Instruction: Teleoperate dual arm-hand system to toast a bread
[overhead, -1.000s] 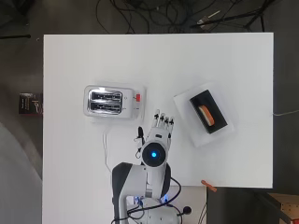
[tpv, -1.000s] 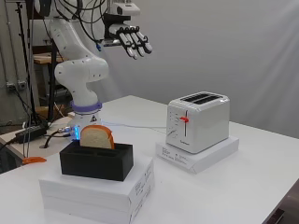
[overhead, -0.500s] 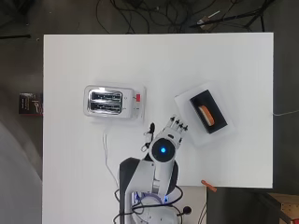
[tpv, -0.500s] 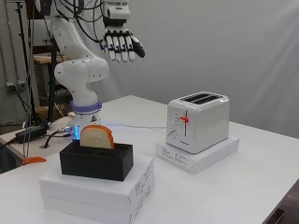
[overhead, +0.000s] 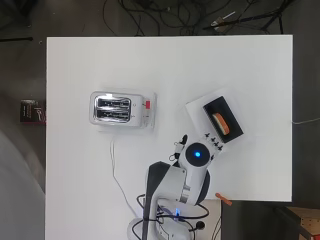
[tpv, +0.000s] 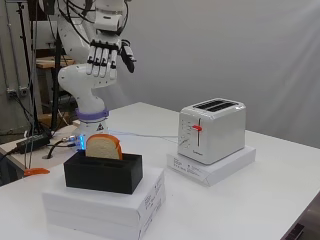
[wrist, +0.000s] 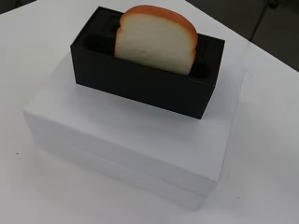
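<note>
A slice of bread (tpv: 103, 147) (wrist: 156, 39) (overhead: 220, 123) with an orange crust stands upright in a black holder (tpv: 103, 172) (wrist: 145, 79) (overhead: 223, 119) on a white box (tpv: 105, 205) (wrist: 131, 144). The white toaster (tpv: 213, 130) (overhead: 112, 108) with a red lever sits on a flat white box (tpv: 212, 166) further along the table. The hand (tpv: 106, 55) hangs high above the bread holder, fingers straight and pointing down, holding nothing. In the overhead view the arm covers most of the hand; only fingertips (overhead: 212, 142) show near the holder's box.
A white cable (overhead: 114, 167) runs from the toaster toward the arm's base (overhead: 175, 185). A small orange object (overhead: 223, 199) (tpv: 36, 171) lies at the table's edge near the base.
The hand has swung from pointing out over the table to pointing down, moving toward the bread holder. Bread and toaster have not moved.
</note>
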